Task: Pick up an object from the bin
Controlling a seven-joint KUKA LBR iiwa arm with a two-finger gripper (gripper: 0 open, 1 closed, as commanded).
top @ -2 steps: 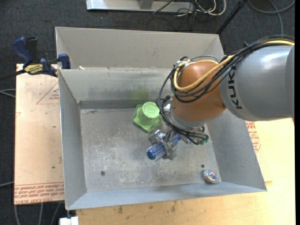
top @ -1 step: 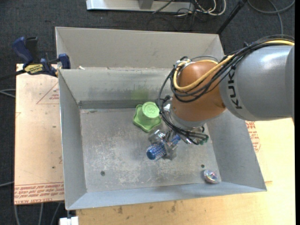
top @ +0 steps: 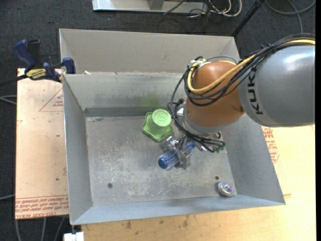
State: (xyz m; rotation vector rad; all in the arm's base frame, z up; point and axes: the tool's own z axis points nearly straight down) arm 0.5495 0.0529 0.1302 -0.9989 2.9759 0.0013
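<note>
Near the middle of the grey bin (top: 115,169), the tool (top: 178,152) hangs right at a small blue ribbed cylinder (top: 167,161), just below a green plastic cup (top: 158,123); whether it is open or closed I cannot tell.

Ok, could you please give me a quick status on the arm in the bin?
Pincer low at bin centre, right by small blue ribbed thing. Green cup close behind. Silvery round piece off by front corner, clear.

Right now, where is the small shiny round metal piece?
In the camera view, the small shiny round metal piece lies near the grey bin's lower right corner, right of the blue cylinder.
</note>
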